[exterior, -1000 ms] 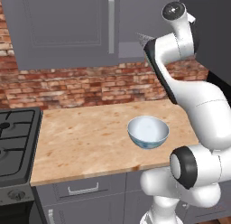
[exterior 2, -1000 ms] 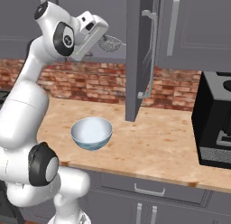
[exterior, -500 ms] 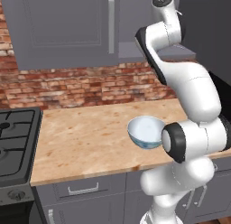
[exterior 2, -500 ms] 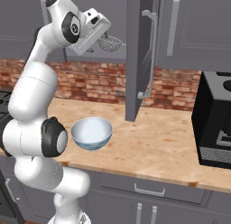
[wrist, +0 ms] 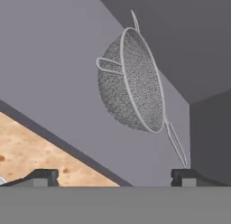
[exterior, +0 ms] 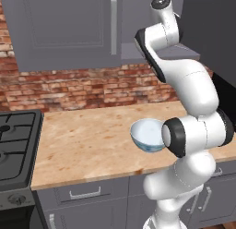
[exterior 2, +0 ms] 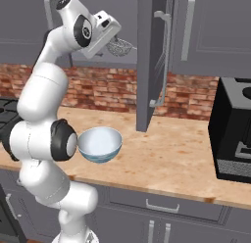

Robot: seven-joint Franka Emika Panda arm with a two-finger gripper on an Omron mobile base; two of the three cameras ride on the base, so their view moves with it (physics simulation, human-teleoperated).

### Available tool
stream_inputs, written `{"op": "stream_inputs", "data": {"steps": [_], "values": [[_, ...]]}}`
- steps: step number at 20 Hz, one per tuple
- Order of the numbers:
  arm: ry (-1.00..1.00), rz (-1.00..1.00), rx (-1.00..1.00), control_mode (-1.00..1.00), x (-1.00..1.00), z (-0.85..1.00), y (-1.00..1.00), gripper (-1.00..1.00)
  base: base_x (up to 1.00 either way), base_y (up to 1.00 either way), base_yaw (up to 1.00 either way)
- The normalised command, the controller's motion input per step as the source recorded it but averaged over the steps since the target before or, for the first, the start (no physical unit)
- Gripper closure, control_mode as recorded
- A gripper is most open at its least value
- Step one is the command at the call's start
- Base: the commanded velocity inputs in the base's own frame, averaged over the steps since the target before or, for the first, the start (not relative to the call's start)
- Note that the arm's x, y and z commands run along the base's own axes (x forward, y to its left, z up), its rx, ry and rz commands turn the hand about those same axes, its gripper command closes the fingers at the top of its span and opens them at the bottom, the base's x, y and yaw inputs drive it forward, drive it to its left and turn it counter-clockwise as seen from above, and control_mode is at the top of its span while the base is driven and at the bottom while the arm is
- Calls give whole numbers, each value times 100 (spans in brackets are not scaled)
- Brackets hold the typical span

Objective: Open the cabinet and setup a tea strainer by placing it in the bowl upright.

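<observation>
A: Cabinet (exterior 2: 149, 60) first, biggest item: tall grey wall unit, door swung out edge-on toward the right base camera, long silver bar handle (exterior 2: 165, 56) running down its face. Grey inner surfaces show behind the strainer in the hand view.

B: Counter?

A: Pale wood-grain worktop (exterior: 87, 140) under the cabinet, red brick backsplash (exterior: 78, 89) behind it. Black stove (exterior: 16, 145) at its left end, black appliance (exterior 2: 235, 134) at its right end.

B: Bowl?

A: Bowl (exterior 2: 99, 145) sits on the counter near the front edge, round, white, pale bluish inside, blue pattern low on the outer wall. In both base views the arm's dark elbow joint overlaps its side.

B: And the tea strainer?

A: Tea strainer (wrist: 131, 87) is up high at the open cabinet, well above the bowl. Fine silver wire-mesh half-dome, thin bright rim, small wire loop on one side of the rim, long thin looped-wire handle on the other. In the hand view it hangs tilted, rim turned sideways, handle running down toward one fingertip. In the right base view the mesh dome pokes out just past the hand.

B: Gripper?

A: Gripper (wrist: 115, 175) is raised beside the cabinet door. Its two dark tips stand wide apart at the bottom of the hand view. The handle's end meets the right-hand tip (wrist: 182, 175); whether anything is truly pinched, I cannot tell.
</observation>
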Motion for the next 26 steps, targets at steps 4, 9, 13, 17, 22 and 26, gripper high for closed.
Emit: {"op": "stream_inputs", "data": {"steps": [4, 9, 13, 17, 22, 26], "values": [[-2, 13, 2, -100, 30, -22, 0, -100, 0, 0, 0], [0, 11, 0, -100, 31, -7, 0, -100, 0, 0, 0], [0, 5, 0, -100, 32, 0, 0, -100, 0, 0, 0], [0, 4, 0, -100, 34, 0, 0, -100, 0, 0, 0], [0, 3, 0, -100, 35, 0, 0, -100, 0, 0, 0], [0, 2, 0, -100, 29, 0, 0, -100, 0, 0, 0]]}}
